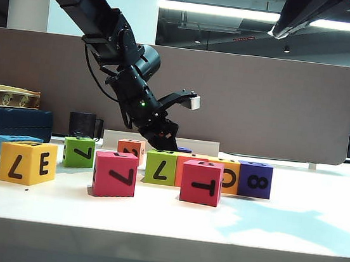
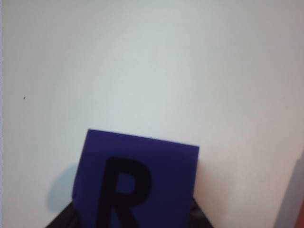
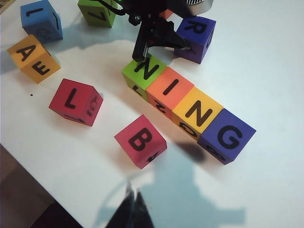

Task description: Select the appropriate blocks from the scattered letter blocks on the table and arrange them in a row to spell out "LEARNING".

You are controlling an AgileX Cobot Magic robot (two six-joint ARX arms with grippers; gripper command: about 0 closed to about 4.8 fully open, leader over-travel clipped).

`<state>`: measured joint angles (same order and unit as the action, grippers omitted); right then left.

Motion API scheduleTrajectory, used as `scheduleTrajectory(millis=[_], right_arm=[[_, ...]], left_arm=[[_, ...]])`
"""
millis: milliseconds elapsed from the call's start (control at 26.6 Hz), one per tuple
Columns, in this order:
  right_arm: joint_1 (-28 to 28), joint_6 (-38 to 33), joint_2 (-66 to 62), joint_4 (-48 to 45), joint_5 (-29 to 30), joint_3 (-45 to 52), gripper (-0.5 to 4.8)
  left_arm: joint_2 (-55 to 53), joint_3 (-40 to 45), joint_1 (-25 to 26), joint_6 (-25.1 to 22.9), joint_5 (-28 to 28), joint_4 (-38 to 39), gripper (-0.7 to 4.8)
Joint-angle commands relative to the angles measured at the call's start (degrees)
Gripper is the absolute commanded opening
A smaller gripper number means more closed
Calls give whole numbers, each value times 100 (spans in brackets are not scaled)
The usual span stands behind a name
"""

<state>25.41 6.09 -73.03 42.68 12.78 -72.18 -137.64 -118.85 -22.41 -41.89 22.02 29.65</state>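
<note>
A row of letter blocks reads N I N G: green N (image 3: 145, 71), orange I (image 3: 169, 90), yellow N (image 3: 197, 113), purple G (image 3: 228, 135). Just beyond the green N, a purple R block (image 3: 195, 38) rests on the white table (image 3: 266, 61). My left gripper (image 2: 135, 219) reaches down behind the row (image 1: 164, 139), its dark fingers (image 2: 66, 221) pressed against both sides of the R block (image 2: 137, 180). Loose blocks: red L (image 3: 76, 101), red B (image 3: 141, 141), orange A/E (image 3: 33, 57), blue I (image 3: 40, 19), green 7 (image 3: 97, 12). My right gripper (image 3: 134, 204) hangs shut and empty, high over the near table.
A grey-brown partition panel (image 1: 261, 103) closes off the back. A dark blue box (image 1: 10, 123) and a black mug (image 1: 82, 124) stand at the back left. The table's front edge (image 1: 160, 247) runs along the near side.
</note>
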Motion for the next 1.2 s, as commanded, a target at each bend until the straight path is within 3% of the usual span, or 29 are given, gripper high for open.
scheduleTrajectory(millis=[38,301,565,866,1205], right_arm=[[4,15,15,-118,-4,-22,-1],[4,15,15,-146,0,-22,-1],[4,13,15,-221,0,-22,-1],[4,13,15,-227,44,-22,-1],[4,13,15,-245,44,-22,-1]], left_arm=[[55,-15,-7,96,-131,63,208],[302,-258,-4,920,-933,249,210],[713,-380,-4,2417,-1982,811,209],[944,-380,-4,3591,-2181,1818,209],[942,-378,-2,4057,-2227,3145,209]])
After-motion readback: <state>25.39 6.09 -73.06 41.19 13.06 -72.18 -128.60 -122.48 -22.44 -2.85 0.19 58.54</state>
